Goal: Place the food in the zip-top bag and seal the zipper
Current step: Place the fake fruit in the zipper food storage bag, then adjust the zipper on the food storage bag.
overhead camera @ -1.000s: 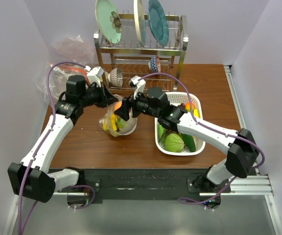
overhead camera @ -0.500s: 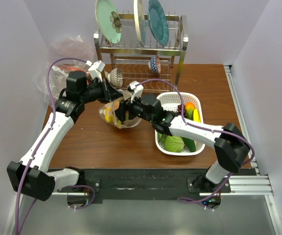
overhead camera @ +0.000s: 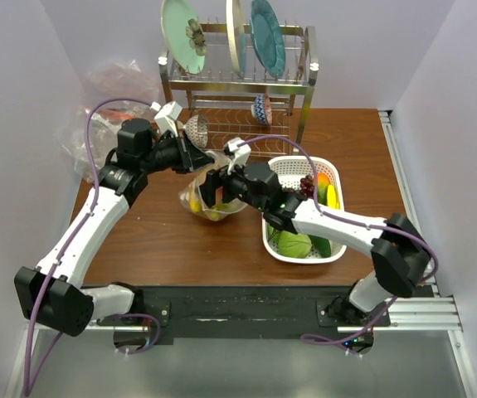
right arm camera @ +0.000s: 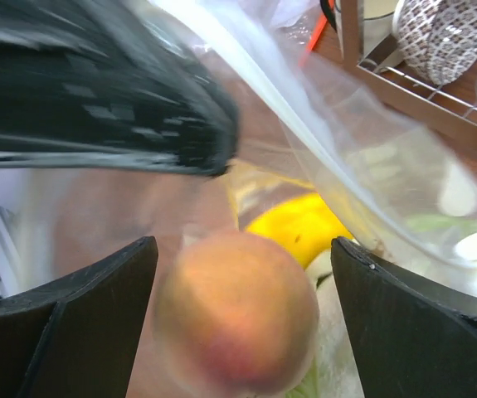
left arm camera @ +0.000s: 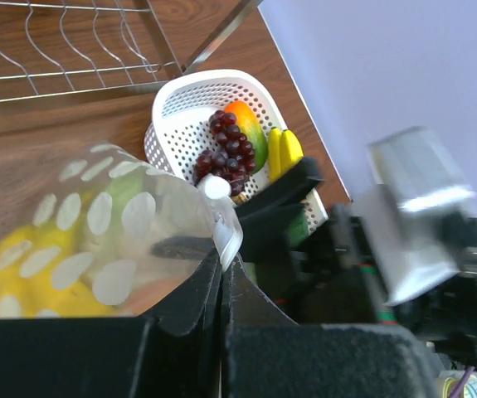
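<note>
zip-top bag: hanging over counter middle, beside basket, mouth facing right arm. left fingers: pinching shut on bag's mouth edge. right fingers: standing wide astride peach, reaching inside mouth; bananas lying beyond.

No legible text, label, brand, number or sign on anything in view.

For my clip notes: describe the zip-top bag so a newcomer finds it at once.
From the steel dish rack at the back of the table, come forward to the middle. The zip-top bag sits there, its edge pinched by the left gripper. Unlike the plain plastic heap far left, it has white dots and yellow food inside.
</note>
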Tool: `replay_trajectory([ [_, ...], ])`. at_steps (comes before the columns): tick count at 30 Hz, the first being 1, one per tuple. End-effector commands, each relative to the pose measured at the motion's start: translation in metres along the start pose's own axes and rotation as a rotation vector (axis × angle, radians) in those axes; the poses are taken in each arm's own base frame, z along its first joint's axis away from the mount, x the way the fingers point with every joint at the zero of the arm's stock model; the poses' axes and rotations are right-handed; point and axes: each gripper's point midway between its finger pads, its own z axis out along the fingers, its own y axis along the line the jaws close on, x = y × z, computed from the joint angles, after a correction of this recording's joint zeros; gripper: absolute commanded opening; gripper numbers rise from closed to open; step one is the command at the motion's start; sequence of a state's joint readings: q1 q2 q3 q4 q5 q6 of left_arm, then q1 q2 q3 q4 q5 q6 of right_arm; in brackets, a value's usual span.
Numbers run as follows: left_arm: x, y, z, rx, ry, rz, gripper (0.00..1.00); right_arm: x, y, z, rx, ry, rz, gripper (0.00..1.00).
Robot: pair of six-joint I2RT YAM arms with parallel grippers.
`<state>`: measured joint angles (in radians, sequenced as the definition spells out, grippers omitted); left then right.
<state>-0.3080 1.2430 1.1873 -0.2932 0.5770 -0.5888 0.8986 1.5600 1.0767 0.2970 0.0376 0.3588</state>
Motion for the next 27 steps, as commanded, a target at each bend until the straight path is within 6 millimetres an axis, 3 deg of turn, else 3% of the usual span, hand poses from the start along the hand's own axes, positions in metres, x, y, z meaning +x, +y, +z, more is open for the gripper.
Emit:
replay_trajectory([
  [1,-0.023,-0.01,0.002,0.023,-0.064,0.044,0.0,-0.035,0.002,-0.036,0.041,-0.035,-0.025,0.88],
  [2,-0.021,-0.008,0.003,0.02,-0.06,0.044,0.0,-0.028,-0.003,-0.042,0.065,0.0,-0.031,0.88],
  [7,-0.018,-0.007,0.006,0.034,-0.053,0.035,0.0,-0.038,-0.011,-0.082,0.123,0.018,-0.057,0.86],
  [14,-0.019,-0.008,0.004,0.033,-0.06,0.051,0.0,-0.005,-0.053,-0.118,0.35,0.149,-0.027,0.79],
  [21,-0.028,-0.013,-0.001,0.023,-0.077,0.071,0.0,0.024,-0.053,-0.107,0.347,0.191,0.073,0.7],
  [27,-0.026,-0.014,-0.003,0.021,-0.069,0.071,0.0,0.028,-0.043,-0.084,0.318,0.224,0.117,0.65],
])
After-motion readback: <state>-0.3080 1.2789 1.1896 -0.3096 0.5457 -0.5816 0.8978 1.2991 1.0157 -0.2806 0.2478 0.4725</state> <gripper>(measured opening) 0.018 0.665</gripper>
